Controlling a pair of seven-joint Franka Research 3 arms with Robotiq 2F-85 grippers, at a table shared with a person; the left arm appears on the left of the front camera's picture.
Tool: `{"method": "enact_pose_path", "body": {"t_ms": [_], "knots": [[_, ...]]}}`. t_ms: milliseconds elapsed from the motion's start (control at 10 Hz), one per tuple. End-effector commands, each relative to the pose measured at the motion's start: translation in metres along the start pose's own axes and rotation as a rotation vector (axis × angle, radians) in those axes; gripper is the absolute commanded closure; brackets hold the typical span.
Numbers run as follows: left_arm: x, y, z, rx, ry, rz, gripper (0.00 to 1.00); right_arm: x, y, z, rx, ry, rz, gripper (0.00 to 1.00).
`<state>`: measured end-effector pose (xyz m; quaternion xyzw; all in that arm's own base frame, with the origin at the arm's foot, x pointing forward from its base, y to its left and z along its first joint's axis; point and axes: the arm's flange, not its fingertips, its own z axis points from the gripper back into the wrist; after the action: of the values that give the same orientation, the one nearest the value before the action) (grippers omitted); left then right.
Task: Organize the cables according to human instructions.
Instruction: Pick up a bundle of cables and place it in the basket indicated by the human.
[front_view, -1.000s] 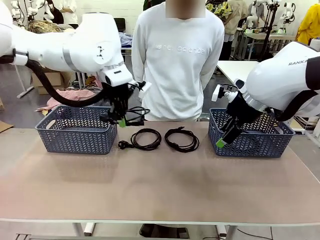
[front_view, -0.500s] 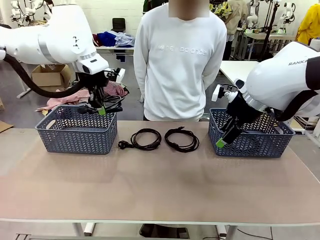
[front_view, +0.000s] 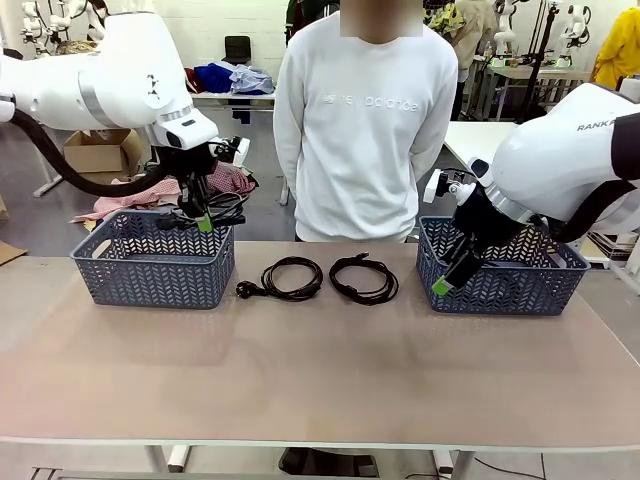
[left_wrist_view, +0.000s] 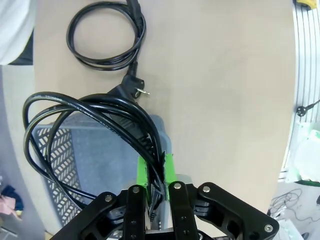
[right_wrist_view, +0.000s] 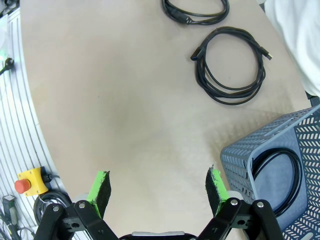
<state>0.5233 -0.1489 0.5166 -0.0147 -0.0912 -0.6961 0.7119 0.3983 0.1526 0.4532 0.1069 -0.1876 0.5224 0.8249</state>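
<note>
My left gripper (front_view: 205, 222) is shut on a coiled black cable (front_view: 226, 206) and holds it above the right end of the left blue basket (front_view: 150, 262). In the left wrist view the coil (left_wrist_view: 90, 122) hangs from the shut gripper (left_wrist_view: 155, 167) over the basket (left_wrist_view: 62, 152). Two more coiled cables (front_view: 292, 277) (front_view: 364, 278) lie on the table in front of the person. My right gripper (front_view: 441, 287) stands open at the front left corner of the right basket (front_view: 505, 275). A fourth cable (right_wrist_view: 295, 159) lies inside that basket (right_wrist_view: 240, 160).
A person in a white sweatshirt (front_view: 365, 120) stands at the far side with hands behind the back. The tan table (front_view: 320, 370) has broad free room in front. The right wrist view shows both table cables (right_wrist_view: 232, 65) (right_wrist_view: 197, 11) ahead of the open gripper (right_wrist_view: 158, 184).
My left arm carried its cable leftward from above the table to above the left basket, then held nearly still. The right arm has not moved.
</note>
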Motion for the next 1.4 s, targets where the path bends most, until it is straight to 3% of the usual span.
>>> {"method": "enact_pose_path", "body": {"t_ms": [0, 100, 700, 1300], "knots": [[-0.003, -0.002, 0.005, 0.009, 0.002, -0.01, 1.0, 0.0, 0.0, 0.001, -0.003, -0.002, -0.005, 0.0], [0.0, 0.0, 0.0, 0.0, 0.0, 0.0, 0.85, 0.0, 0.0, 0.001, -0.003, -0.002, -0.005, 0.0], [-0.089, 0.02, -0.026, 0.023, 0.063, -0.027, 0.85, 0.0, 0.0, 0.001, -0.003, -0.002, -0.005, 0.0], [-0.113, 0.053, -0.058, 0.049, 0.078, -0.014, 0.85, 0.0, 0.0, 0.001, -0.003, -0.002, -0.005, 0.0]]}}
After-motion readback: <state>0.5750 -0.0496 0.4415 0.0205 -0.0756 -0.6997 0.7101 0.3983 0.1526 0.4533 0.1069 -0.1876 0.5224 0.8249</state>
